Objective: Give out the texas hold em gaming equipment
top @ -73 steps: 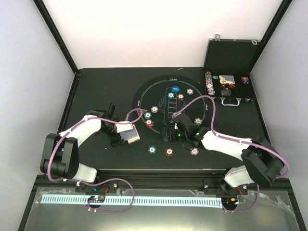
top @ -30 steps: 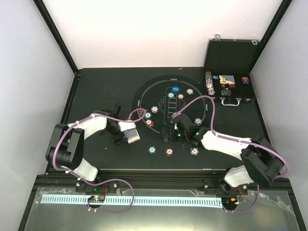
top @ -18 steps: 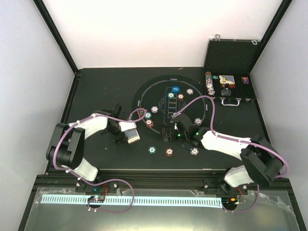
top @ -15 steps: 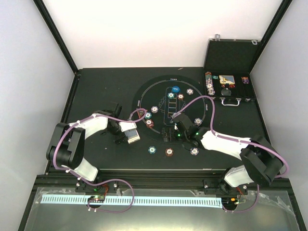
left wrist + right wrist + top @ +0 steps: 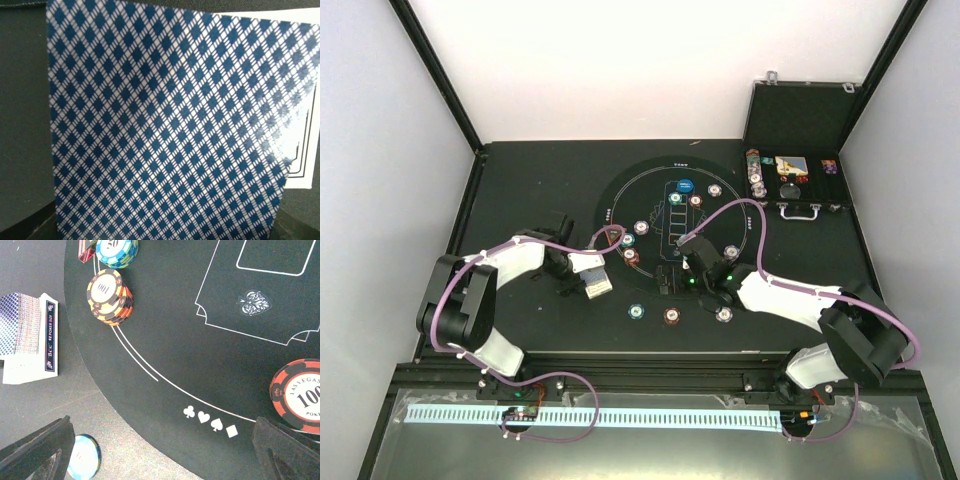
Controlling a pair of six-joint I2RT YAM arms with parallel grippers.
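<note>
A card back with a blue diamond pattern (image 5: 165, 130) fills the left wrist view and hides the jaws. My left gripper (image 5: 578, 276) is at the deck of playing cards (image 5: 598, 286), left of the round black mat (image 5: 665, 225), and looks shut on them. The deck (image 5: 20, 325) lies on top of its white box (image 5: 50, 335). My right gripper (image 5: 160, 460) hangs open over the mat's near edge, holding nothing. An orange-black chip stack (image 5: 109, 295), a blue chip (image 5: 116, 250), a red chip (image 5: 299, 396) and a pale chip (image 5: 84, 456) lie around it.
More chips ring the mat, among them a green one (image 5: 636, 311), a brown-red one (image 5: 671, 316) and a whitish one (image 5: 724, 314). A blue button (image 5: 685, 186) lies at the mat's far side. An open black case (image 5: 800, 211) with more pieces stands at the back right.
My left gripper has closed at the deck, and the deck has shifted a little under it. The right arm has stayed still and open.
</note>
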